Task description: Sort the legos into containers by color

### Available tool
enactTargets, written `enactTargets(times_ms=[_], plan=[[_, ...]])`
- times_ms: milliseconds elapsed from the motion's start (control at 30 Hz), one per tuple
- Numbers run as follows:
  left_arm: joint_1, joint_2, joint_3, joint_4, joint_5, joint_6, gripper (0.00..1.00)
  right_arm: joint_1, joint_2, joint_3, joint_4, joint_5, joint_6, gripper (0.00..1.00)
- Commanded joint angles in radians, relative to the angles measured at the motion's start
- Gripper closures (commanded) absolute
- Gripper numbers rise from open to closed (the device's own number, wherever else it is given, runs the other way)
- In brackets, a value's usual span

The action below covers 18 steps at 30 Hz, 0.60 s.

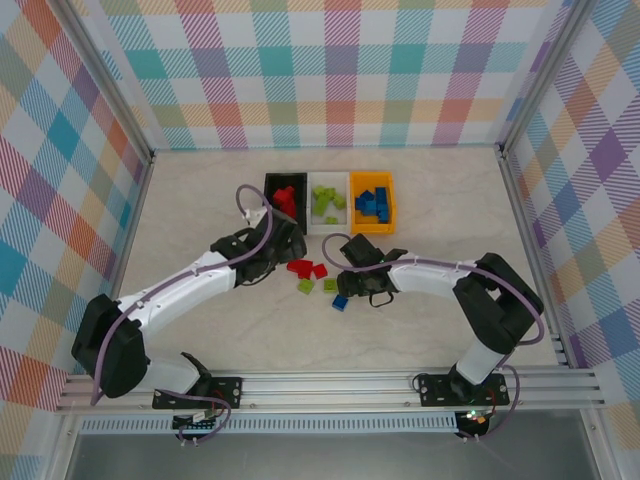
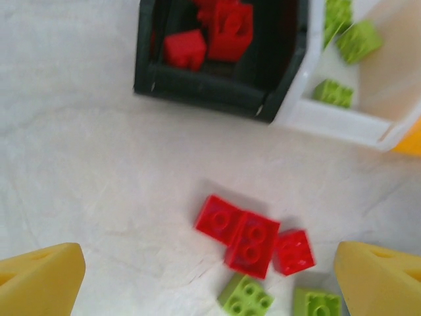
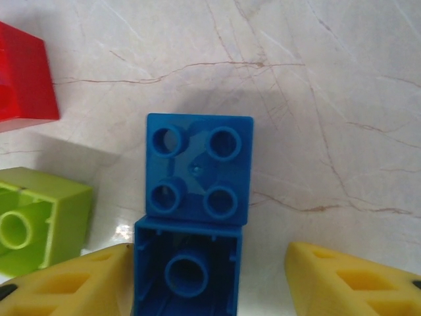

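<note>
Right gripper: fingers spread, not clamped, straddling a blue lego at bottom centre, hollow side to the lens, apparently lined up to pinch its flanks; second blue lego touching it above, studs up; green lego lower left; red lego upper left. Left gripper: fingers wide, empty, over three touching red legos at lower centre, probably bound for the black bin at top, which holds red; white bin, upper right, holds green; orange bin holds blue.

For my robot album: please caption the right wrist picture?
Open yellow jaws flank the nearer of two blue bricks on the table.
</note>
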Motion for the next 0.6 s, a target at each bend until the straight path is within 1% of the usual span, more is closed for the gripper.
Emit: enactTargets(times_ms=[0, 167, 300, 367, 500, 567], plan=[[-0.011, -0.076, -0.074, -0.016, 0.028, -0.043, 0.02, 0.012, 0.038, 0.031, 0.011, 0.021, -0.001, 0.42], [-0.011, -0.126, -0.144, -0.036, 0.047, -0.047, 0.0, 0.015, 0.011, 0.03, 0.003, 0.01, -0.003, 0.58], [-0.01, -0.154, -0.177, -0.044, 0.055, -0.05, 0.0, 0.017, -0.056, 0.031, -0.021, 0.007, -0.005, 0.68], [-0.01, -0.168, -0.197, -0.041, 0.057, -0.051, 0.0, 0.016, -0.103, 0.032, -0.045, 0.007, -0.005, 0.7], [-0.01, -0.169, -0.214, -0.035, 0.063, -0.045, 0.0, 0.012, -0.213, 0.055, -0.104, 0.047, -0.027, 0.71], [-0.009, -0.168, -0.218, -0.028, 0.067, -0.043, 0.0, -0.017, -0.24, 0.094, -0.121, 0.057, -0.051, 0.7]])
